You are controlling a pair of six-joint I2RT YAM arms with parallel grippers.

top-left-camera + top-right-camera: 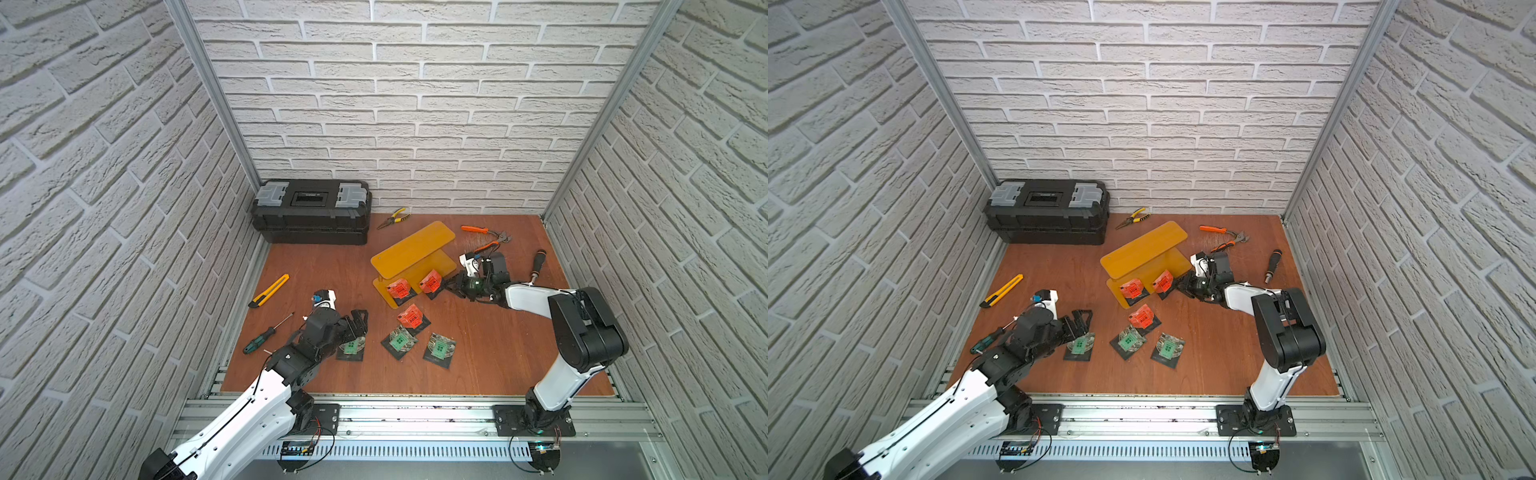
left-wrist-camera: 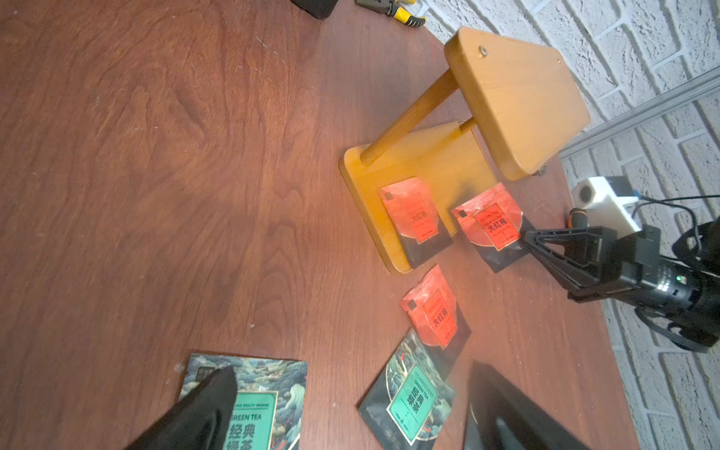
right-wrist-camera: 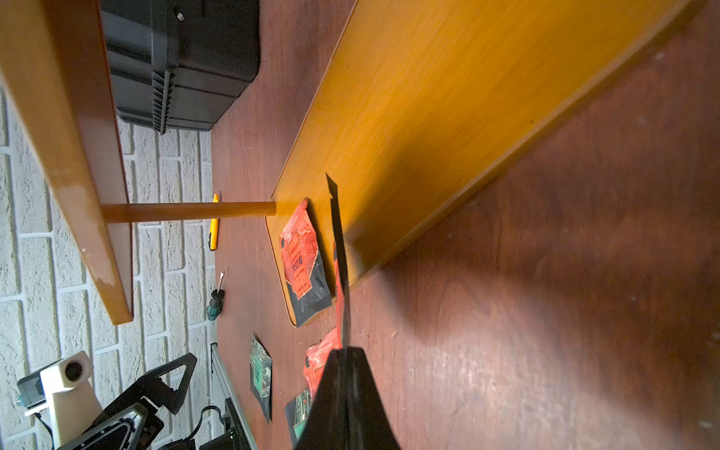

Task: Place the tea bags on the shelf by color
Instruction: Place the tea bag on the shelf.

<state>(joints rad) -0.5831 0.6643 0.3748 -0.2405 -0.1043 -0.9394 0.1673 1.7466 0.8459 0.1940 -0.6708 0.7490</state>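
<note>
left wrist view: the right gripper [image 2: 526, 238] has its jaws closed on the black edge of the held red tea bag [image 2: 487, 226]. this bag sits at the open side of the shelf [image 2: 518, 101], its far corner at the rim of the lower plate; whether it rests on the plate cannot be told. the shelved red tea bag [image 2: 415, 218] lies flat on the lower plate, near the corner post, with its black end overhanging the rim.

in both top views the loose red tea bag [image 1: 411, 318] lies on the table [image 1: 332, 270] just in front of the shelf, touching the middle green tea bag [image 1: 400, 341]. the right green tea bag [image 1: 439, 350] lies near it, apart. the left green tea bag [image 1: 351, 348] lies under the left gripper [image 1: 358, 323], whose jaws stand wide open and hold nothing; in the left wrist view one finger [image 2: 202, 409] hangs over part of that bag's label.

a black toolbox [image 1: 311, 212] stands at the back left corner of the table, well apart from the shelf. a yellow utility knife [image 1: 269, 291] lies on the table left of the shelf, apart from the bags.
</note>
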